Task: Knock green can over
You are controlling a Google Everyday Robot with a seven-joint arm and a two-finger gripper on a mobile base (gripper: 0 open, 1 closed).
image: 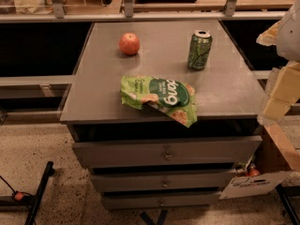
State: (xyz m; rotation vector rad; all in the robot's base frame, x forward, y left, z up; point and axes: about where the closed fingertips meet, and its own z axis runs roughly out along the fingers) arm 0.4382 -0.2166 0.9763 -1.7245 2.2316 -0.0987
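Small green metal drink can (199,50) stands upright near the grey worktop's (108,102) far right corner. Pale gripper (277,102), open, hangs beyond the right edge. Risk: a low push slides the can, not topples it.

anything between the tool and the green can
In the camera view, only bare cabinet top lies between the tool at the right edge and the green can.

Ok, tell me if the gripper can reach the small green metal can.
Probably yes: the gripper hangs off the grey cabinet's right edge, with nothing between it and the small green metal can.
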